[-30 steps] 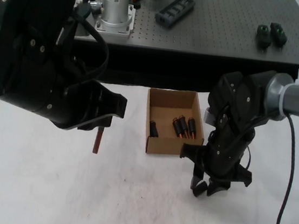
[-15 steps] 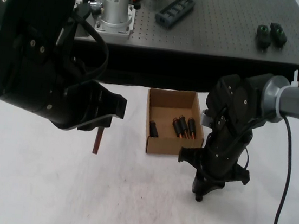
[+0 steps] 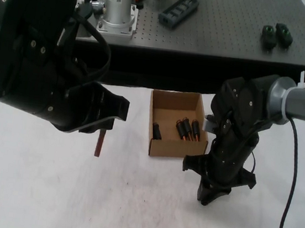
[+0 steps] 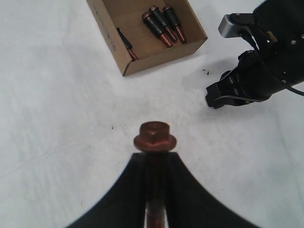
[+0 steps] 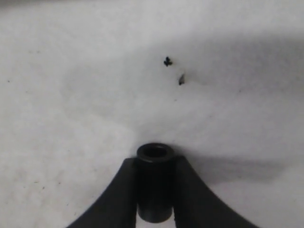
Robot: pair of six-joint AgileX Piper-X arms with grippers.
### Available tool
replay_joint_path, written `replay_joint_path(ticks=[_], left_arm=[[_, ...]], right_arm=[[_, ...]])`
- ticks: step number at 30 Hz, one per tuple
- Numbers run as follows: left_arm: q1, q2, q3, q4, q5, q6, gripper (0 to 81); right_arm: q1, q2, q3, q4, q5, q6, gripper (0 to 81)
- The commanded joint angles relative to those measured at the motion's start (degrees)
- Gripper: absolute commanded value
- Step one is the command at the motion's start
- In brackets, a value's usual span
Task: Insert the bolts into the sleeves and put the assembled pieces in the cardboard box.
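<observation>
Copper bolt: we see it pinched between the fingers of the left gripper, head up and shank hanging down, centre left of the high view, above the white cloth.
Black sleeve: clamped in the right gripper, open bore facing the wrist camera; lower right of centre in the high view.
Cardboard box: middle of the high view, between both arms.
Assembled pieces: we count three side by side in the box's right half, and another dark piece by its left wall.
</observation>
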Motion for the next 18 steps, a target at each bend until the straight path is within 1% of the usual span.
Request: replay_joint_path(ticks=[1, 2, 4, 6, 7, 9, 10, 13, 18], left_arm=[[0.2, -0.7, -0.1, -0.2, -0.7, 0.4, 0.6], [0.2, -0.7, -0.1, -0.2, -0.7, 0.4, 0.6], [0.2, -0.7, -0.1, -0.2, -0.7, 0.4, 0.6], [0.2, -0.7, -0.1, -1.3, 0.5, 0.4, 0.6], [0.2, -0.7, -0.1, -2.2, 1.9, 0.4, 0.6], [0.2, -0.7, -0.1, -6.3, 6.8, 0.4, 0.6], [0.2, -0.7, -0.1, -8.6, 8.8, 0.0, 0.6], [0.2, -0.5, -0.1, -19.1, 14.0, -3.5, 0.6], [0.2, 3.0, -0.1, -34.4, 24.8, -13.5, 0.6]], right_arm=[[0.1, 0.4, -0.4, 0.6, -0.3, -1.8, 1.1], [0.1, 0.4, -0.4, 0.5, -0.4, -2.4, 2.6], [0.1, 0.1, -0.4, 0.5, -1.0, -3.8, 2.6], [0.1, -1.3, -0.4, -0.2, -2.2, -7.1, 2.6], [0.1, -2.7, -0.4, -0.5, -2.2, -9.7, 2.6], [0.1, -6.5, -0.2, -0.6, -2.3, -14.4, 2.6], [0.1, -9.1, 0.1, -0.8, -3.7, -16.2, 2.6], [0.1, -18.9, 3.2, -3.7, -10.5, -19.7, 2.6], [0.1, -35.5, 13.2, -11.0, -23.4, -19.7, 2.6]])
